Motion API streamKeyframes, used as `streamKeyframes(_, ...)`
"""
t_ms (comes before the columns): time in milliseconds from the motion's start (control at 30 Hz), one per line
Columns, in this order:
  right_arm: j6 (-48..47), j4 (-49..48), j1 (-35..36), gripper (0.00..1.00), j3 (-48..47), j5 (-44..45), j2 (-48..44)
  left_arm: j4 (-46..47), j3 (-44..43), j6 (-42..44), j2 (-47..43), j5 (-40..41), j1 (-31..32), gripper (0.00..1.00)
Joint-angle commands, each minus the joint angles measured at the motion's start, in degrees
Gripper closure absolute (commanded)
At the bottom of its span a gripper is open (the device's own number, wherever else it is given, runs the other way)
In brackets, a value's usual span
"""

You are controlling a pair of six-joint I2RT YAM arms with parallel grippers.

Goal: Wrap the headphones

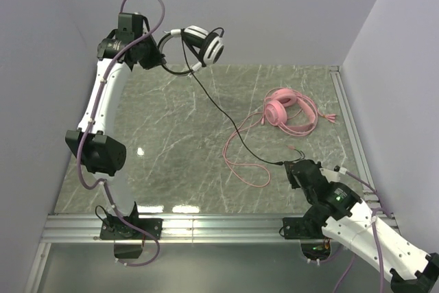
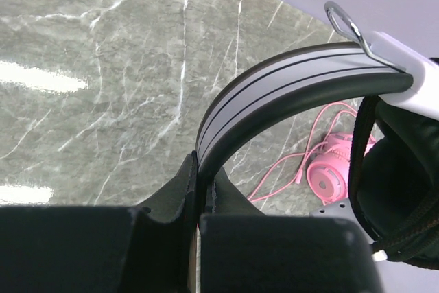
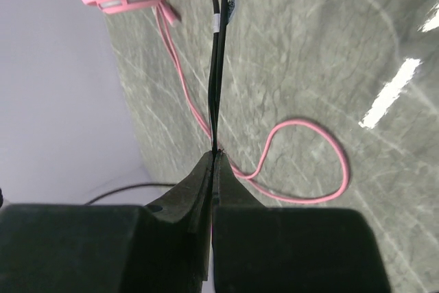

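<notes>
Nearest the bases, the right gripper (image 3: 213, 159) sits low over the marble table (image 1: 158, 135), jaws pinched tight on the black cable (image 1: 219, 104), just beside the loops of pink cable (image 1: 241, 168). Further back on the right the pink headset (image 1: 280, 110) lies on the table. Way at the far left, the left gripper (image 2: 199, 169) is up in the air, clamped on the headband (image 2: 274, 87) of the black and white headset (image 1: 204, 44).

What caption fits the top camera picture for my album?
Left tool holds up the black-and-white headphones while the right tool pinches their black cable.
</notes>
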State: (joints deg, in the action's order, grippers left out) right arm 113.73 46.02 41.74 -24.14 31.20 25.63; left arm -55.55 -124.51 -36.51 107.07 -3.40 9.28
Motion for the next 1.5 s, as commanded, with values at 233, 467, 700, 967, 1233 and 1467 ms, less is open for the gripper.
streamKeyframes(233,5.5,11.1,-0.2,1.0,-0.4,8.1,-5.9,7.3,3.7,-2.6,-6.2,-9.2,-5.1,1.0)
streamKeyframes(467,5.9,13.7,-0.3,1.0,-0.5,9.8,-8.6,8.3,4.9,-3.9,-6.6,-11.4,-7.3,1.0)
streamKeyframes(700,6.1,13.1,-0.3,1.0,0.1,10.1,-8.4,9.8,6.4,-4.8,-8.0,-19.3,-8.0,1.0)
streamKeyframes(967,7.1,13.8,-0.3,1.0,-0.1,11.4,-8.8,19.2,19.4,-6.8,-16.2,-39.7,-9.0,1.0)
streamKeyframes(1233,7.8,19.7,-0.3,1.0,-3.6,15.6,-10.9,26.7,32.5,-6.5,-23.5,-47.2,-13.2,1.0)
streamKeyframes(1467,7.0,20.2,-0.3,1.0,-7.0,24.8,-9.6,35.1,41.3,-7.7,-27.6,-51.0,-14.4,1.0)
